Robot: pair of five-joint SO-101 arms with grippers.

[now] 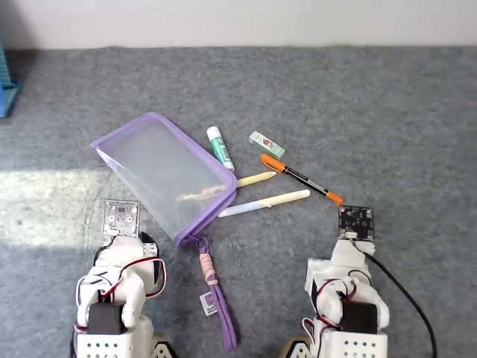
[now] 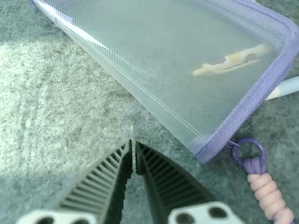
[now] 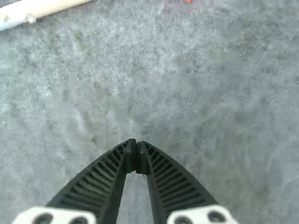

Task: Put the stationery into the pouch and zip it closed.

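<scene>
A clear pouch [image 1: 168, 175] with purple zip edging lies left of centre, its pink and purple wrist strap [image 1: 212, 287] trailing toward the front. Through its wall a pale item [image 2: 232, 59] shows. By its right side lie a glue stick [image 1: 220, 148], a small green eraser [image 1: 266, 144], an orange marker [image 1: 302, 179], a yellow pen [image 1: 256, 179] and a pale pen [image 1: 264, 203]. My left gripper [image 2: 134, 148] is shut and holds nothing, just off the pouch's [image 2: 177, 51] near corner. My right gripper [image 3: 136, 147] is shut over bare carpet, with the pale pen [image 3: 37, 9] beyond it.
Grey carpet [image 1: 358, 97] covers the table. A blue object [image 1: 6, 89] sits at the far left edge. A bright patch of light [image 1: 45, 205] falls on the carpet left of the pouch. Both arm bases [image 1: 119, 313] stand at the front.
</scene>
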